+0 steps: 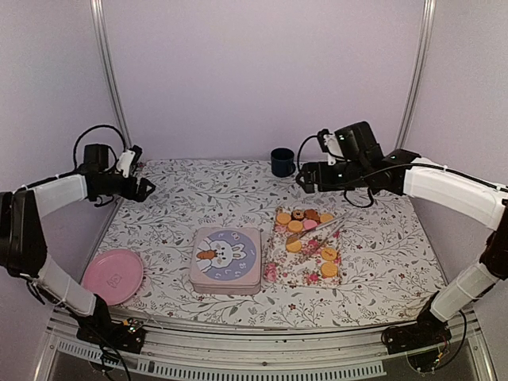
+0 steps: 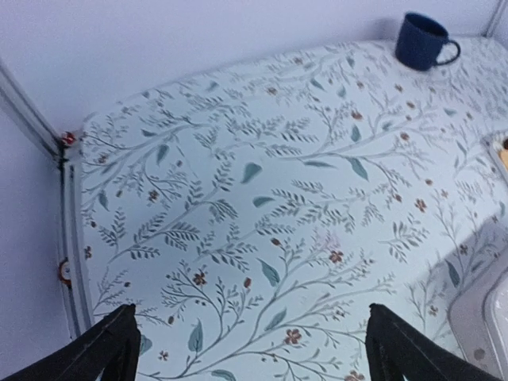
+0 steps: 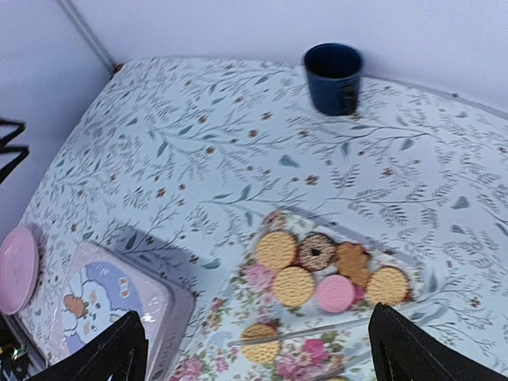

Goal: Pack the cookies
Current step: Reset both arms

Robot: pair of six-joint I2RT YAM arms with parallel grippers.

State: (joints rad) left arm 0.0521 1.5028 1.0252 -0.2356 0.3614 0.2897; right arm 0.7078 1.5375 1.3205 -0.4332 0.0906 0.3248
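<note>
Meanwhile, with the left gripper [image 1: 146, 187] and the right gripper [image 1: 303, 179] both spread wide above the leaf-patterned table [image 1: 381, 254], the cookies [image 1: 294, 226] lie on a flowered tray [image 1: 278, 268] just beside a closed bunny tin [image 1: 226, 258], under the right arm.

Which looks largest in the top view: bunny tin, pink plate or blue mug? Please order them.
1. bunny tin
2. pink plate, slightly smaller
3. blue mug, clearly smallest, though farthest from the camera
</note>
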